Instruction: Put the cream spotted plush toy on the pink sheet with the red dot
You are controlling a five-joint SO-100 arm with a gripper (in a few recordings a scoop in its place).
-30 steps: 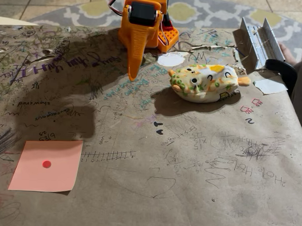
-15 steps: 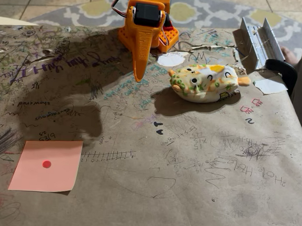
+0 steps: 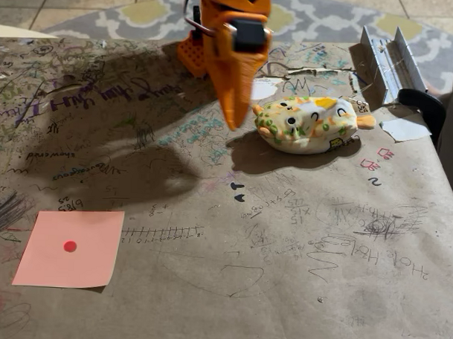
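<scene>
Scribbled brown paper tabletop (image 3: 282, 275), grey-and-yellow patterned rug (image 3: 321, 16) behind — beige floor tiles (image 3: 68, 4), hard shadows

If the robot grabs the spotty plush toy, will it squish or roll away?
The cream spotted plush toy looks soft and puffy, so it will probably squish under the fingers. It lies on a flattish underside, so rolling seems unlikely. It is probably light for its size.

Cream spotted plush toy (image 3: 308, 125) lying on its side, upper right of frame; flat pink sheet with red dot (image 3: 70, 248) lower left.
</scene>
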